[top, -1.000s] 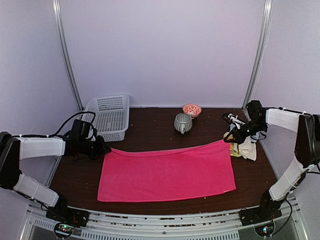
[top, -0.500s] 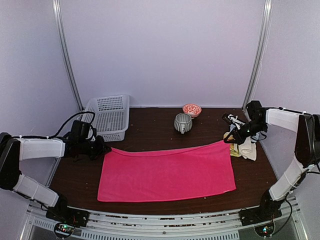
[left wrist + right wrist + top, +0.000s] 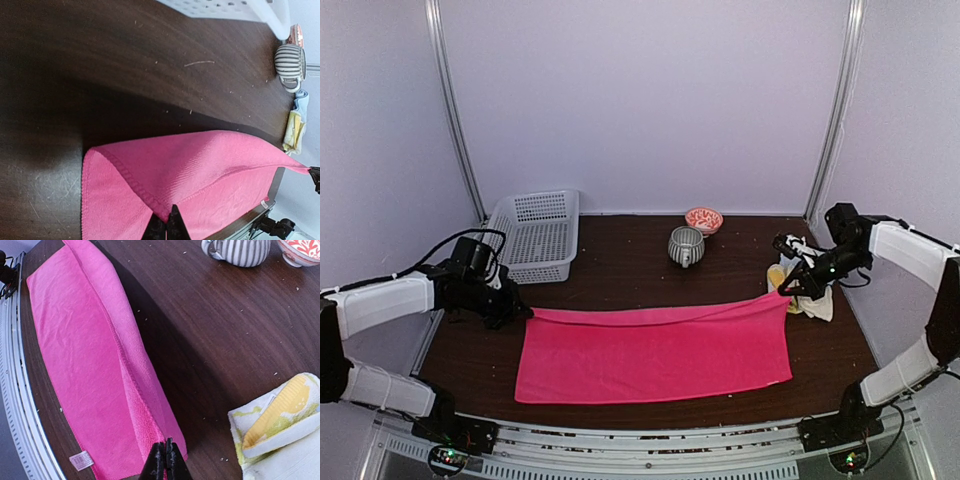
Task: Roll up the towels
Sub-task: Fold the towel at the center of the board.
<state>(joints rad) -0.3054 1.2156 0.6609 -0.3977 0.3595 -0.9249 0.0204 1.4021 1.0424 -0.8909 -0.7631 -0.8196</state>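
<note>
A bright pink towel (image 3: 655, 350) lies spread across the front of the dark table. My left gripper (image 3: 520, 312) is shut on its far left corner (image 3: 167, 212) and holds it lifted and folded toward the near side. My right gripper (image 3: 787, 291) is shut on its far right corner (image 3: 162, 437), also lifted. The far edge hangs between them as a raised fold. A pile of yellow and cream-white towels (image 3: 810, 295) lies at the right edge, behind my right gripper, and shows in the right wrist view (image 3: 280, 425).
A white plastic basket (image 3: 535, 235) stands at the back left. A striped grey mug (image 3: 686, 245) and a small red patterned bowl (image 3: 704, 219) stand at the back middle. The table's front edge has a metal rail (image 3: 640, 455).
Both grippers have moved toward the near side, pulling the towel's far edge over itself. The far edge now sits lower in the top view and the fold is wider.
</note>
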